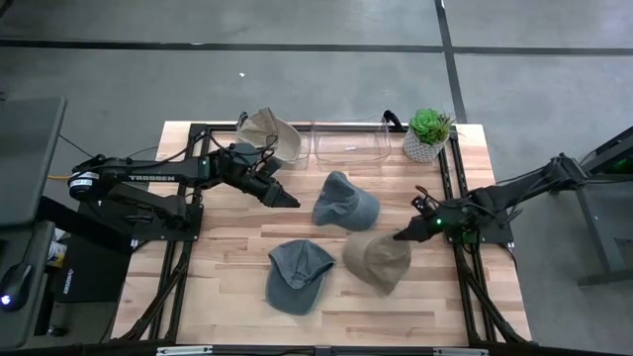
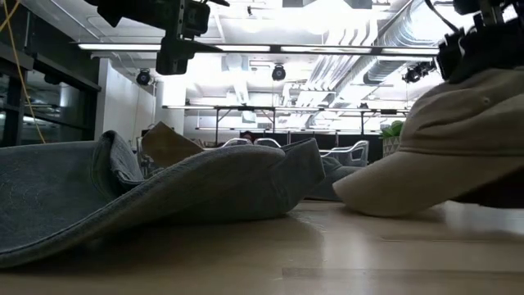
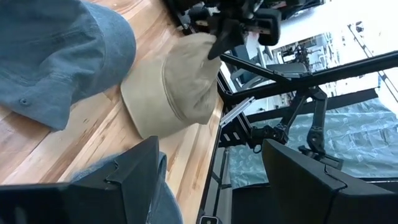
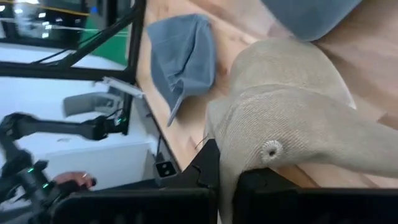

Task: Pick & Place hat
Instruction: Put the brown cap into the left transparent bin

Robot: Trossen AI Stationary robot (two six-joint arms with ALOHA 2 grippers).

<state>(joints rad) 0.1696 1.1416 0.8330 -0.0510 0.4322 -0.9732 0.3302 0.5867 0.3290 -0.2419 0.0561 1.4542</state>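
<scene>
A tan cap [image 1: 378, 260] lies right of centre, and my right gripper [image 1: 404, 235] is shut on it. Two blue-grey caps lie flat on the wood, one mid-table [image 1: 346, 201] and one near the front edge [image 1: 297, 275]. My left gripper [image 1: 284, 197] is open above the table, just left of the mid-table cap, touching nothing; its own wrist view shows its fingers [image 3: 211, 180] spread wide. The low view shows the tan cap [image 2: 442, 156] under the right gripper [image 2: 479, 37]. My right gripper pinches a raised fold of the tan cap's crown [image 4: 249, 155], beside an eyelet, between its two fingers. It comes slanting down from the table's right side. The crown is pulled up at the fingers, while the cap's lower edge [image 2: 360, 197] rests on the table.
Another tan hat [image 1: 269, 133] sits in a clear bin at the far-left edge. A second clear bin [image 1: 348, 141] and a potted plant [image 1: 427, 133] stand along the far edge. Black frame rails [image 1: 457, 198] run along both sides. Bare wood shows at the near left.
</scene>
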